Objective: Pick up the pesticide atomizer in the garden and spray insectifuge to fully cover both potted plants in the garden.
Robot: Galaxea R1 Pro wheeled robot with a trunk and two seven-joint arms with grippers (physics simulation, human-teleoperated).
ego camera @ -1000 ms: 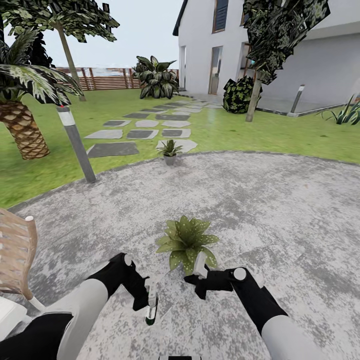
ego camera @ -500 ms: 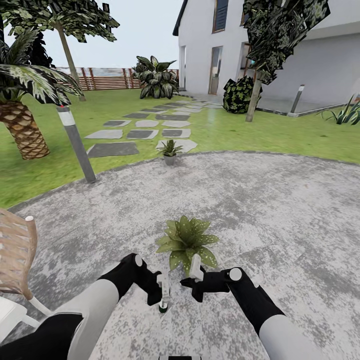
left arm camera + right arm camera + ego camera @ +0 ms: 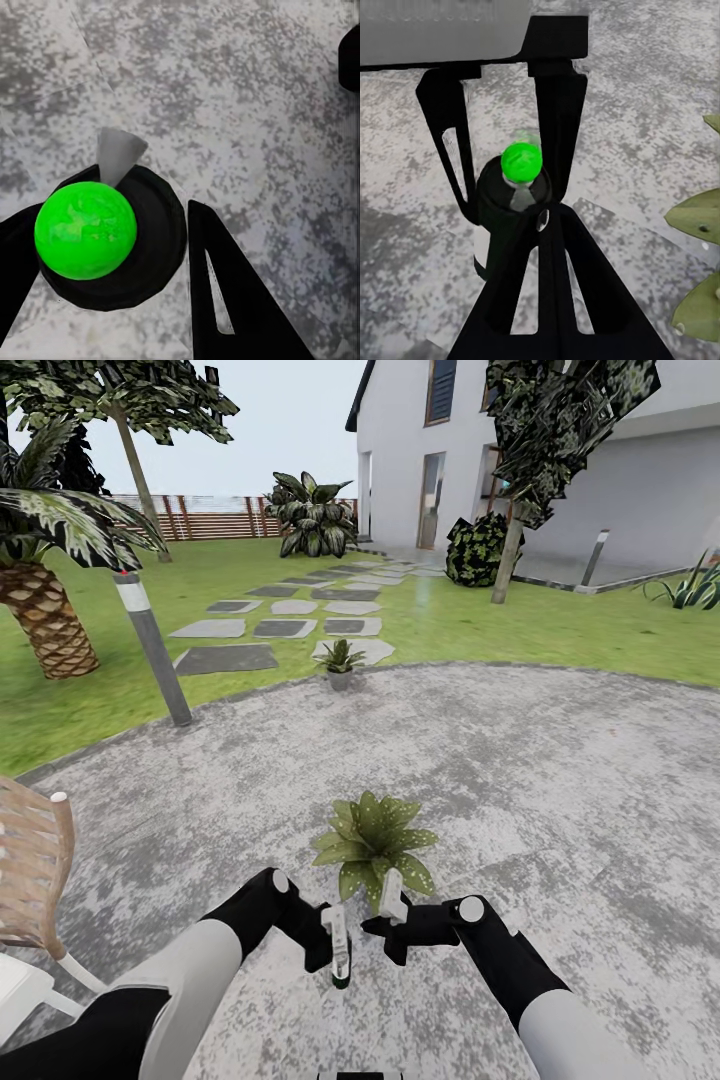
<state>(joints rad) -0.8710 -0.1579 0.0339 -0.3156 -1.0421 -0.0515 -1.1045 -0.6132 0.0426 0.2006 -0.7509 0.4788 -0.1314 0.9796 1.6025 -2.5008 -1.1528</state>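
1. My left gripper (image 3: 330, 945) is clamping the pesticide atomizer (image 3: 340, 950) over the patio (image 3: 560, 780); my right gripper (image 3: 392, 920) is sitting shut, empty, just beside it
2. I am counting two potted plants: near (image 3: 373, 842), far (image 3: 340, 659)
3. The left gripper is drifting toward the right one

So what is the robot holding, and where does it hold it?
The left gripper holds the pesticide atomizer by its slim body, upright, dark base down. The right gripper, beside it, looks empty.
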